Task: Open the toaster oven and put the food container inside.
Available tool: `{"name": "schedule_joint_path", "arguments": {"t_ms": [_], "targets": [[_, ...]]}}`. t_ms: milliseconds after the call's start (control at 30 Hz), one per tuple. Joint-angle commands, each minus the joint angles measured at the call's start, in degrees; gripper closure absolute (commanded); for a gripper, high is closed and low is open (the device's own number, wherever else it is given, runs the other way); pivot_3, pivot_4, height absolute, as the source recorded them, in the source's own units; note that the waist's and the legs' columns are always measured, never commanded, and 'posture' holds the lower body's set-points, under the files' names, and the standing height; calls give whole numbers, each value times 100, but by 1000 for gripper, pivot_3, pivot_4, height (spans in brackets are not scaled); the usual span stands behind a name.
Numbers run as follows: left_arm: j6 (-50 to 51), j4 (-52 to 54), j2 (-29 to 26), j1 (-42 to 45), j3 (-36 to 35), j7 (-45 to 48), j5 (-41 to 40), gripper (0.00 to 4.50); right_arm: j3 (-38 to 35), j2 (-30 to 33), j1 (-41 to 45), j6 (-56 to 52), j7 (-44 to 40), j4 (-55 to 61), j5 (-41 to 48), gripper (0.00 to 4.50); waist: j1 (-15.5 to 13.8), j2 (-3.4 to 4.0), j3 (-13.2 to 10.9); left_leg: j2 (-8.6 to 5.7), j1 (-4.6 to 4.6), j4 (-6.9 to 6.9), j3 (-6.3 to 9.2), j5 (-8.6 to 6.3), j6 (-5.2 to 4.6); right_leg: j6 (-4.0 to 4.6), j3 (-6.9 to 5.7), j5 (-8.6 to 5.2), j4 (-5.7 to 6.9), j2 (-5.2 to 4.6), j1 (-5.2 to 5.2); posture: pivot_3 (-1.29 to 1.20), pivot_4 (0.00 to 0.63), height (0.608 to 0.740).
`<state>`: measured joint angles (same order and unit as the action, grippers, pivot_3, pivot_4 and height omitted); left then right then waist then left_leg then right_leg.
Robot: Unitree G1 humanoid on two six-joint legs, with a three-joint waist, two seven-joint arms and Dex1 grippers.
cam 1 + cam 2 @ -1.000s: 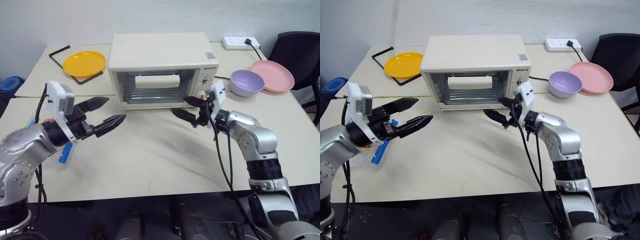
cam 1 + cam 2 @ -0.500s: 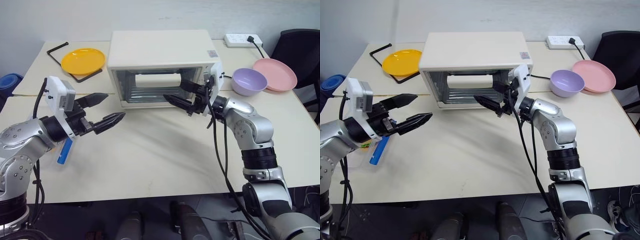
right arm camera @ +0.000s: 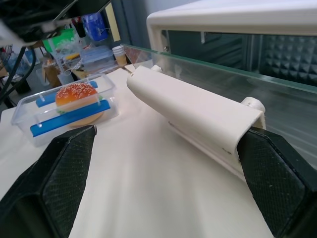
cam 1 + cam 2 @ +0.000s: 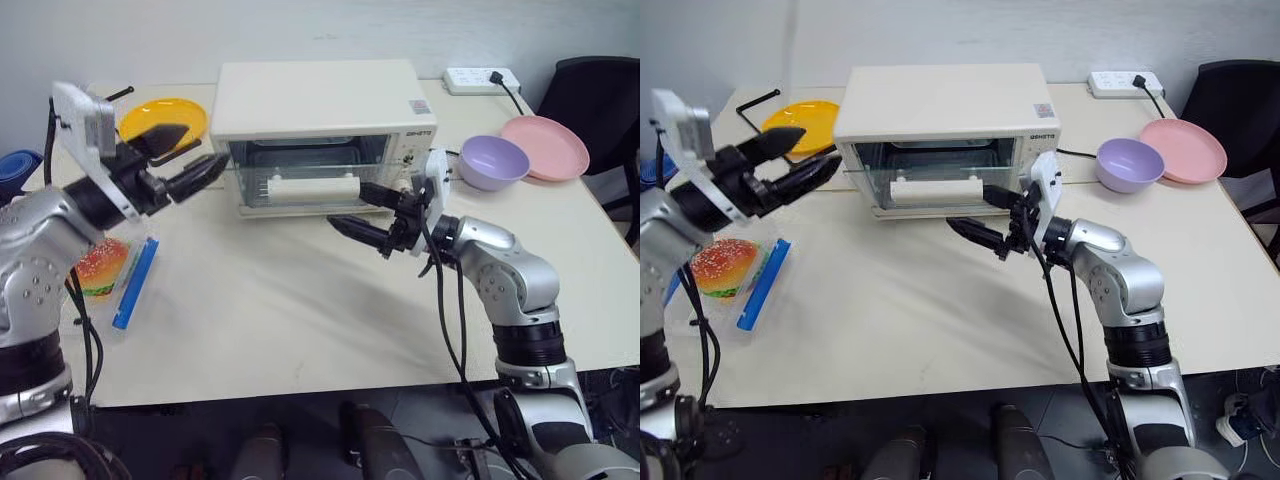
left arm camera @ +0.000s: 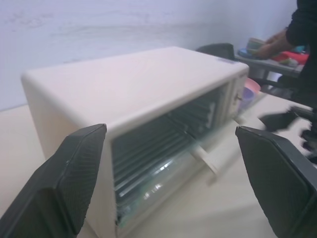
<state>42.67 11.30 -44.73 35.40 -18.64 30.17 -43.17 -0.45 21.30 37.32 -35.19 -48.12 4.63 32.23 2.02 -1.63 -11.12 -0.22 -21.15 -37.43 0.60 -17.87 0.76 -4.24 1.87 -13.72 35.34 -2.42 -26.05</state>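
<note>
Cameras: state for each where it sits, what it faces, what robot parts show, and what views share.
Head eyes: above, looking down at the table, both arms showing.
Left wrist: between the left gripper fingers, facing the toaster oven.
Right wrist: between the right gripper fingers, facing the door handle and food container.
Shared: the oven.

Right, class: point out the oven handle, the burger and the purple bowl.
oven handle [image 4: 312,187], left eye view, middle of the white bar.
burger [image 4: 724,267], right eye view, top of the bun.
purple bowl [image 4: 493,163], left eye view, inside.
</note>
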Motion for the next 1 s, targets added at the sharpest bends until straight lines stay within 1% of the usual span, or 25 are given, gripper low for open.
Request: {"name": "schedule_joint_path", "arguments": {"t_ms": [33, 133, 267, 400, 433, 633, 800, 933, 1000], "targets": [[-312, -342, -28, 310, 343, 131, 477, 934, 103, -1, -98, 39, -136, 412, 142, 0, -3, 0, 0, 0, 0, 0, -3, 0, 0, 0, -1, 0, 1, 2, -2, 0, 150, 740], [-510, -670, -27, 515, 662, 389, 783, 1833, 205, 23, -206, 117, -161, 436, 23, 0, -6, 0, 0, 0, -5, -3, -14, 1, 1, 0, 1, 0, 13, 2, -18, 0, 150, 740], [-1263, -1275, -157, 761, 1515, 1013, 1722, 3068, 269, 56, -350, 190, -161, 425, -75, 0, -1, -1, 1, -1, -7, -8, -29, 1, 2, 0, 9, 0, 23, 5, -31, 0, 150, 740], [-1585, -1677, -128, 962, 1745, 1405, 2070, 4310, 216, 39, -418, 175, -82, 478, -29, 0, 5, -1, 0, 1, -5, -20, -36, 2, 3, 0, 16, 0, 26, 10, -35, 0, 150, 740], [-1641, -1747, -119, 991, 1775, 1483, 2125, 4456, 202, 34, -439, 156, -65, 511, -7, 0, 2, -1, 0, 2, -7, -25, -35, 2, 3, 0, 16, 0, 29, 10, -36, 0, 150, 740], [-1917, -1950, -96, 986, 1916, 1934, 2433, 4456, 97, 128, -596, 88, 156, 752, -32, 0, -12, -1, 0, -1, -10, -43, -35, 1, 2, 0, 17, 0, 39, 5, -36, 0, 150, 740], [-1839, -1784, -22, 881, 1837, 2099, 2411, 4456, 33, 543, -873, 2, 251, 971, -176, 0, -45, -1, 1, -2, -14, -51, -32, 0, 0, 0, 13, 0, 44, 2, -35, 0, 150, 740], [-1632, -1444, 22, 698, 1697, 2027, 2304, 4456, -193, 900, -1274, -234, 235, 1391, 73, 0, -46, -2, 1, -5, -17, -56, -32, -1, -3, -4, 15, 2, 43, 0, -32, 0, 150, 740], [-1422, -988, -97, 261, 1609, 2041, 2246, 4456, -685, 1362, -1759, -655, -45, 1979, 705, 0, -49, 0, 1, -5, -20, -56, -32, -2, -5, -5, 16, 3, 43, -1, -32, 0, 150, 740]]}}
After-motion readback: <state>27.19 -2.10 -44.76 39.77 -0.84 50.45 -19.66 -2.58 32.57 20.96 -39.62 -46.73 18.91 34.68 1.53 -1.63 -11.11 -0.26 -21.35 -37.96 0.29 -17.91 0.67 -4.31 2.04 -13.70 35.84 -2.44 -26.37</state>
